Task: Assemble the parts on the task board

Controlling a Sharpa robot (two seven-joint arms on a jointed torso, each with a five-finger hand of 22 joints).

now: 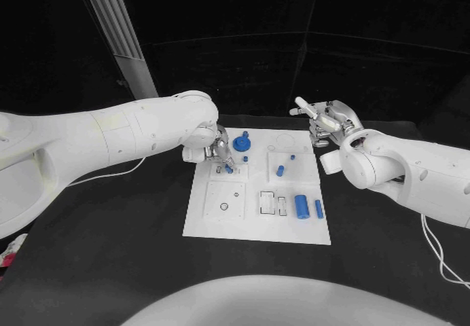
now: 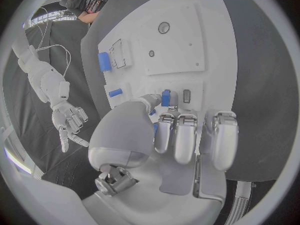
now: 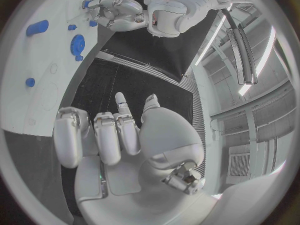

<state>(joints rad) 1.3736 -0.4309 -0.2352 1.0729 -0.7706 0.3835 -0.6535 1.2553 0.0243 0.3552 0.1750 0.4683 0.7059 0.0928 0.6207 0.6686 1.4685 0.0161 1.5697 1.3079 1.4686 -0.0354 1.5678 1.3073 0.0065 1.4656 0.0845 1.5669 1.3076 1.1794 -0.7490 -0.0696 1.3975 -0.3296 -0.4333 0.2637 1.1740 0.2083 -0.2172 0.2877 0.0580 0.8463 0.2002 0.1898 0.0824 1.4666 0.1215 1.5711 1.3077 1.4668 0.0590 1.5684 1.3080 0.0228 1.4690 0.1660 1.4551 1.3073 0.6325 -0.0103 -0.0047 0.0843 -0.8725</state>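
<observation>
**Ana:** What carried it all?

**Ben:** A matte black table [image 1: 117, 224]. In its middle lay the task board [image 1: 221, 227], a flat, smooth white plate with faint outlined squares and small round holes.

**Ana:** And the arms?

**Ben:** The left arm [image 1: 98, 139], a glossy white shell, reached in to the board's far left corner. The right arm [image 1: 411, 166], of the same make, ended just off the board's far right corner.

**Ana:** The hands?

**Ben:** Both were silvery metal. The left hand [image 1: 214, 146] hung over the far left corner, fingers curled downward and close together. The left wrist view showed a short blue peg [image 2: 165, 98] at its thumb tip, but whether it was actually pinched could not be told. The right hand [image 1: 328, 122] stood past the far right corner, fingers apart and holding nothing; it touched no part.

**Ana:** And the parts?

**Ben:** All smooth blue pieces. Near the far edge sat a round toothed gear [image 1: 242, 143]. Toward the near right corner lay two cylinders side by side: a thick one [image 1: 303, 204] and a thin rod [image 1: 318, 208]. A short cylinder [image 1: 280, 170] lay mid-board, toward the right edge. Smallest was a tiny stud [image 1: 292, 157] just beyond it.
</observation>
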